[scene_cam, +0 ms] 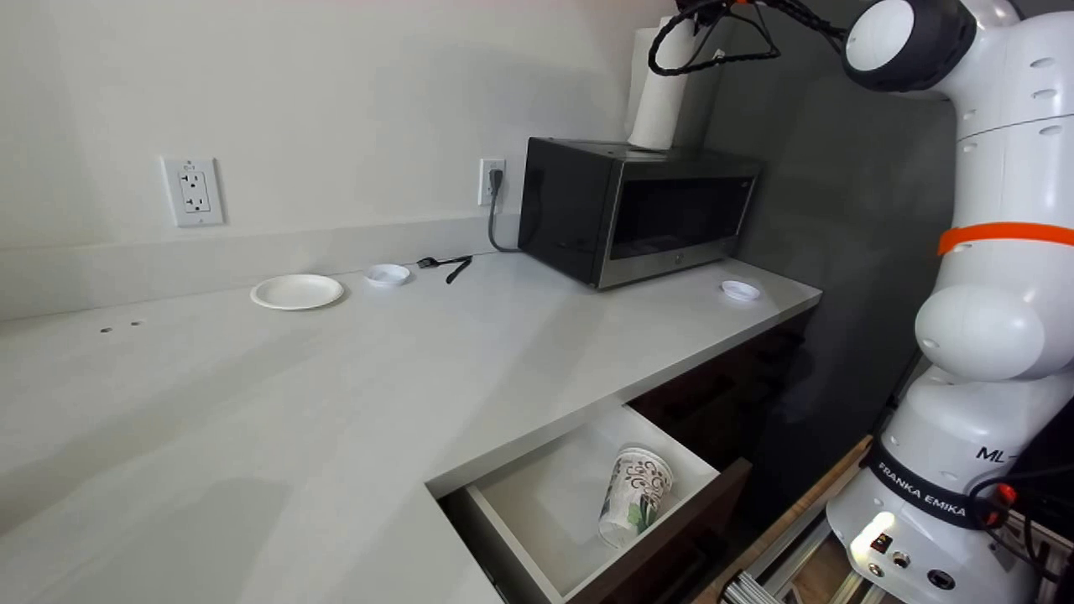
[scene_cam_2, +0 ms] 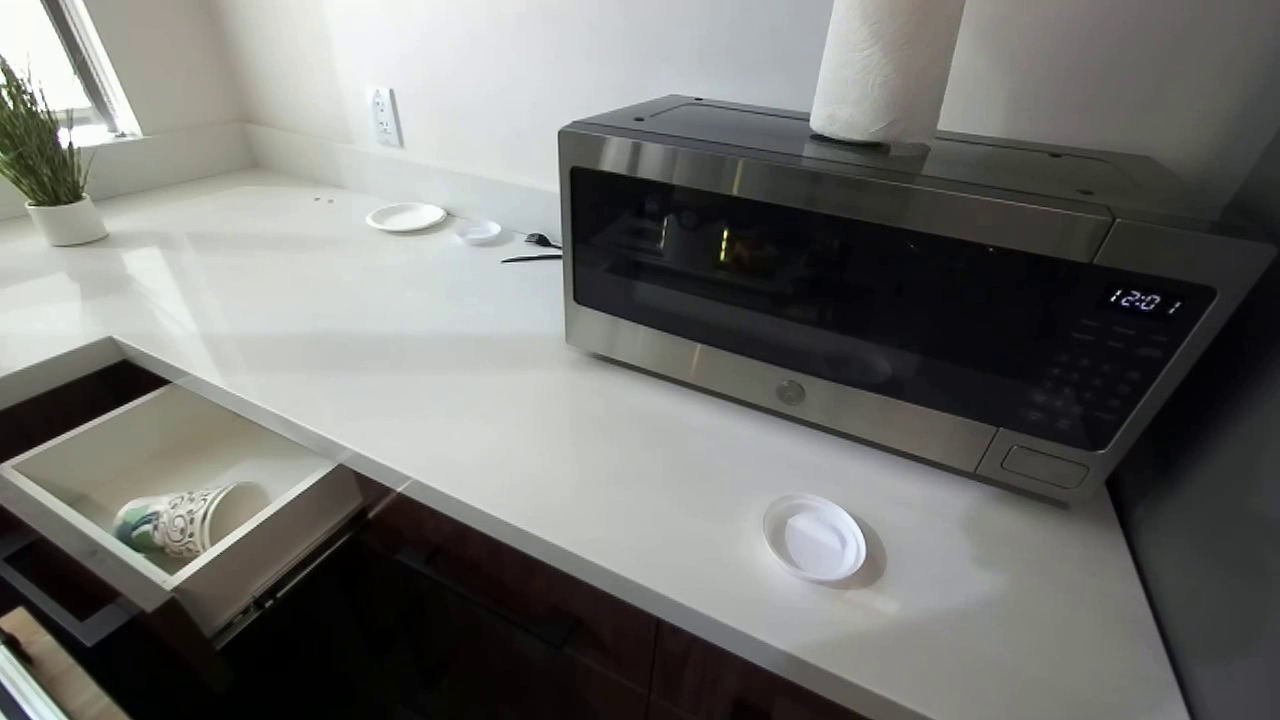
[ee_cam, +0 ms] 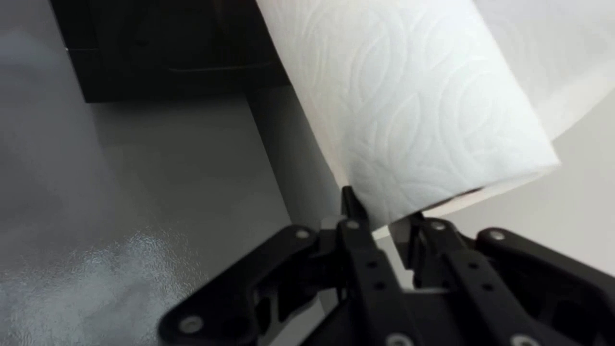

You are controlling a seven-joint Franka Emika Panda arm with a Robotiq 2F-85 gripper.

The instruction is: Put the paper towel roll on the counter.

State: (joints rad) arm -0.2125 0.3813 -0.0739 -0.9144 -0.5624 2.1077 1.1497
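- White paper towel roll (scene_cam_2: 887, 70): being gripped near its upper end by the pincer (ee_cam: 383, 206) and standing upright on the microwave (scene_cam_2: 840, 290).
- Off-white table (scene_cam: 377, 403): being lined along the wall (scene_cam: 336, 101) by plate (scene_cam: 297, 292), small dish (scene_cam: 387, 275), black fork (scene_cam: 430, 262) and knife (scene_cam: 459, 269); second dish (scene_cam_2: 815, 538) resting in front of the microwave.
- Open drawer (scene_cam: 537, 503): being occupied by a patterned paper cup (scene_cam: 635, 495), perhaps nested.
- Far end: being lit by a window (scene_cam_2: 35, 60), potted plant (scene_cam_2: 62, 218) being stood nearby.

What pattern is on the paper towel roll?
The paper towel roll has white embossed curves, clearest in the wrist view.
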